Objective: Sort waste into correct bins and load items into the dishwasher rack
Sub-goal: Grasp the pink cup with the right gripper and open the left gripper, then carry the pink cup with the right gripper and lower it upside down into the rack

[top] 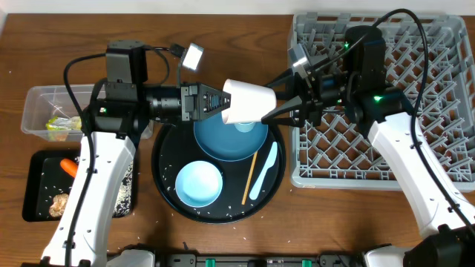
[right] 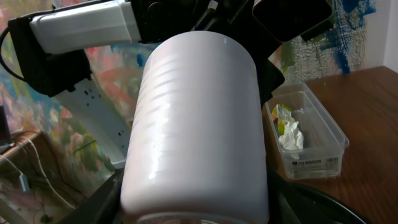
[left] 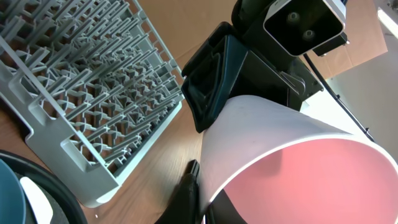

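Nearest edge of the desk [top: 237,37]: one flat black tray [top: 33,178] holding one orange carrot [top: 69,167], one brown lump [top: 58,207] and loose rice grains [top: 125,189] on its right side, too many to count. Just right of it, one round black tray [top: 162,189] carries one pale blue bowl [top: 199,183], one pale knife [top: 264,172], one wooden chopstick [top: 250,178] beside the knife, and one dark blue plate [top: 219,141] behind the bowl.

Above the plate, in the air: one white cup [top: 249,101] lying sideways between the two arms. The left fingers [top: 219,100] are clamped on its rim. The right fingers [top: 278,113] straddle its base, partly spread; can't tell if they press on it.

Further back on the left, one clear tub [top: 33,100] holds one yellow-green wrapper [top: 63,126] and one crumpled tissue [right: 291,135]. Far right, one grey rack [top: 445,89].
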Controlling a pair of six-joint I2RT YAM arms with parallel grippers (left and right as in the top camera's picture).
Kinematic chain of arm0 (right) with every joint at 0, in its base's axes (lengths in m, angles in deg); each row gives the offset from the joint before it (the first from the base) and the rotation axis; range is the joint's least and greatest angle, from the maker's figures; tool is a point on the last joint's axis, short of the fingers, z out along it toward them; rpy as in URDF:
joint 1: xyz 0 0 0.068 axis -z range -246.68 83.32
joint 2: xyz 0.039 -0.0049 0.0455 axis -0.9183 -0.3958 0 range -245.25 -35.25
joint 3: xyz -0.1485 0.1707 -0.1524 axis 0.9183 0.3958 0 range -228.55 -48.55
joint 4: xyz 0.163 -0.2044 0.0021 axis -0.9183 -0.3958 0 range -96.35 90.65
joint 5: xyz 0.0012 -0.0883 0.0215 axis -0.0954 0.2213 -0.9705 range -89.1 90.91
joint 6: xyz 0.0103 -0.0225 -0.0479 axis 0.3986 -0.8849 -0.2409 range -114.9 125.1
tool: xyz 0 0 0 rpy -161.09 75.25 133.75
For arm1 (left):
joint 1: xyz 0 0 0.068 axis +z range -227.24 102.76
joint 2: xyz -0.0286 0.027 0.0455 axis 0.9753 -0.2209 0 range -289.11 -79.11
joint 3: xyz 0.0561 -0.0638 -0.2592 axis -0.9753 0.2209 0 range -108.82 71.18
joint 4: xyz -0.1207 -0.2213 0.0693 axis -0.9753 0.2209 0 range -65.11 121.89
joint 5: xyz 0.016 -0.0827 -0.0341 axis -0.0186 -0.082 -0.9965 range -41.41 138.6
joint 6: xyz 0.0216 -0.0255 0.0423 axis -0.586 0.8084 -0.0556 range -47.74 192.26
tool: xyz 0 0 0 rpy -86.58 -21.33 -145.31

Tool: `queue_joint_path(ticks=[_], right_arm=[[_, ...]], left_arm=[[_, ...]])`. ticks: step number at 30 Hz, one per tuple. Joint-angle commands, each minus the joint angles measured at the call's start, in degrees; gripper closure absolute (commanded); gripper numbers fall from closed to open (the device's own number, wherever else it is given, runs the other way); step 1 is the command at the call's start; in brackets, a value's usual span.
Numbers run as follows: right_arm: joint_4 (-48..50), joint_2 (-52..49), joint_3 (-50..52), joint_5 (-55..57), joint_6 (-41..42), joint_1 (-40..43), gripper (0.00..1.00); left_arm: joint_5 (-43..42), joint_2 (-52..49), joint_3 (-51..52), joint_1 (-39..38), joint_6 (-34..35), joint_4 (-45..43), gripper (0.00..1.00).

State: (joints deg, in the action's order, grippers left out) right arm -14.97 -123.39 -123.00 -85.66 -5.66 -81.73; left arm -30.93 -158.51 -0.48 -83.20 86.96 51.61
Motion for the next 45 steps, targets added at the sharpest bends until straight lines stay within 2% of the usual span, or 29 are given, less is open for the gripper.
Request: queue_joint_path(ticks=[1, 3, 6, 12, 14, 17, 22, 25, 34, 40, 45], right_arm=[[0.11, -0.15, -0.2, -2.78, -0.39, 0.31, 0.73], [0.81, -0.15, -0.2, -2.8, 0.15, 0.31, 0.78], [4.7, -0.15, -0.2, -2.8, 3.98, 0.31, 0.78], [21.07, -0.13, -0.2, -2.8, 19.58, 0.31, 0.78], [25.05, -0.13, -0.2, -2.78, 23.12, 0.31, 0.79], [28.41, -0.13, -0.2, -2.8, 26.23, 0.31, 0.81], [28.7, -0.13, -0.2, -2.8, 26.62, 0.44, 0.83], [29.29, -0.13, -0.2, -2.71, 27.12, 0.52, 0.83], [35.5, -0.13, -0.2, -1.05, 40.04, 4.13, 0.81], [35.5, -0.13, -0.2, 3.74, 49.53, 10.36, 0.82], [31.5, -0.13, -0.2, 8.72, 51.45, 15.15, 0.82]], left_arm=[[-0.76, -0.02, -0.83, -0.13, -0.74, -0.02, 0.94], [-0.76, -0.02, -0.81, -0.13, -0.74, -0.02, 0.94], [-0.63, -0.02, -0.63, -0.13, -0.74, 0.04, 0.94], [7.08, -0.02, 0.5, -0.52, -2.27, 7.89, 0.94], [7.15, -0.02, 0.81, -0.7, -4.63, 9.42, 0.94], [7.17, -0.02, 0.9, -0.68, -4.61, 8.81, 0.94], [7.48, 0.0, 0.87, 1.11, -4.61, 6.86, 0.94], [10.93, 0.0, 0.87, 2.32, -4.59, 7.08, 0.93], [24.46, 0.0, 0.87, 6.32, -4.59, 7.26, 0.92], [30.67, 0.0, 0.9, 6.91, -4.61, 9.27, 0.93], [32.79, 0.0, 0.9, 6.91, -4.61, 9.99, 0.92]])
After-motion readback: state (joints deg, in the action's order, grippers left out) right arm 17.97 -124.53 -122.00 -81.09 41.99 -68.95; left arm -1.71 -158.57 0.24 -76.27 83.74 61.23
